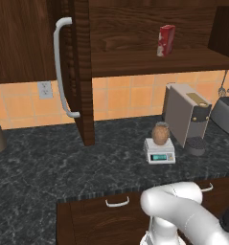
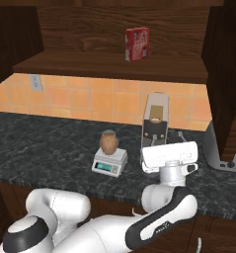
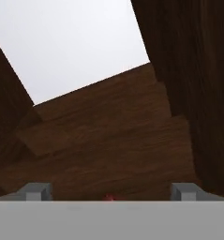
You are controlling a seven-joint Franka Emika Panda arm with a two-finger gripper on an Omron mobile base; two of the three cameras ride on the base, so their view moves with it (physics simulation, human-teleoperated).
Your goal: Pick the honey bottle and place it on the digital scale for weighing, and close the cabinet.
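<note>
With the honey bottle [image 1: 160,133] on the digital scale [image 1: 160,151], the released gripper [image 3: 111,191] risks missing the cabinet [image 1: 82,72] door at ten o'clock.

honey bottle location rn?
In both base views, the honey bottle stands upright on the digital scale, on the dark counter just left of the coffee machine.

honey bottle [image 2: 108,143]: sitting upright on the digital scale [image 2: 109,162]
gripper [image 2: 169,153]: hanging right of both, apart
red box [image 2: 137,44]: standing on shelf above
</note>
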